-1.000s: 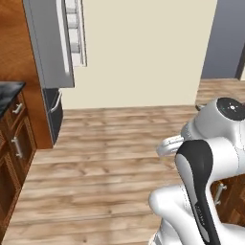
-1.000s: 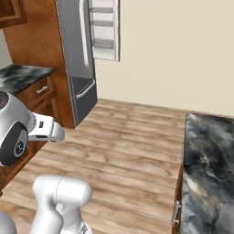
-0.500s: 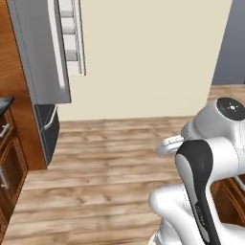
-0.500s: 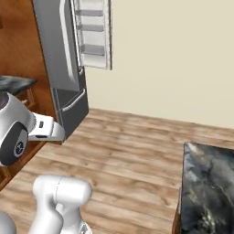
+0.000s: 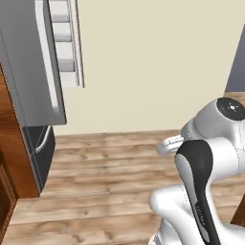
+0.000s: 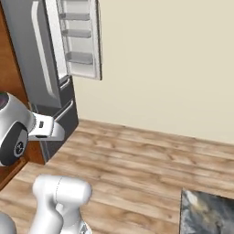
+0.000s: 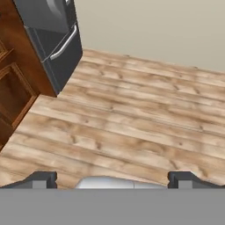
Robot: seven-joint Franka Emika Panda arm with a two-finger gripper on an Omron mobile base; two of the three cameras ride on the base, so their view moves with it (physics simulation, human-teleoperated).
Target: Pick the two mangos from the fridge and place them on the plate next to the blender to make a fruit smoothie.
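wood floor (image 7: 132, 114), upright fridge (image 5: 28, 72)

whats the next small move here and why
Probably keep driving the base toward the fridge. Its door stands open, with door bins showing in the right base view, but wooden floor lies between it and the robot. In the hand view the gripper is open and holds nothing, and no mango is visible yet.
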